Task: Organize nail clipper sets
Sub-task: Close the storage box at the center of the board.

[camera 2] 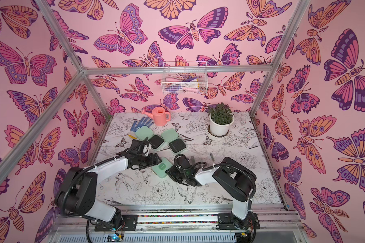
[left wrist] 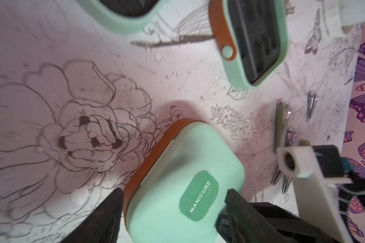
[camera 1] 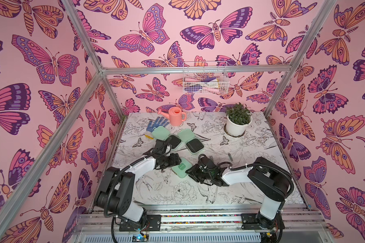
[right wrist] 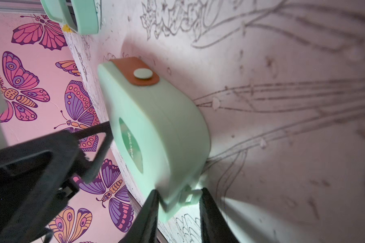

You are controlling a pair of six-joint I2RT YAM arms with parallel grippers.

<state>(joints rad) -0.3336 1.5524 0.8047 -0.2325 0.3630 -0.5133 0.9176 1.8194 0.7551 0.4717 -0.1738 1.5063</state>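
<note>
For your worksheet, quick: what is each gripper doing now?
Left gripper: straddles the closed case; grip cannot be told.
Right gripper: shut on that case's edge.

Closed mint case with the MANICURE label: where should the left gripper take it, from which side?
Probably from above, jaws across the straight middles of two opposite side walls of the closed mint-green rounded-square plastic case. It lies label up, low and wide; its corners are rounded, and the right gripper holds its hinge end.
</note>
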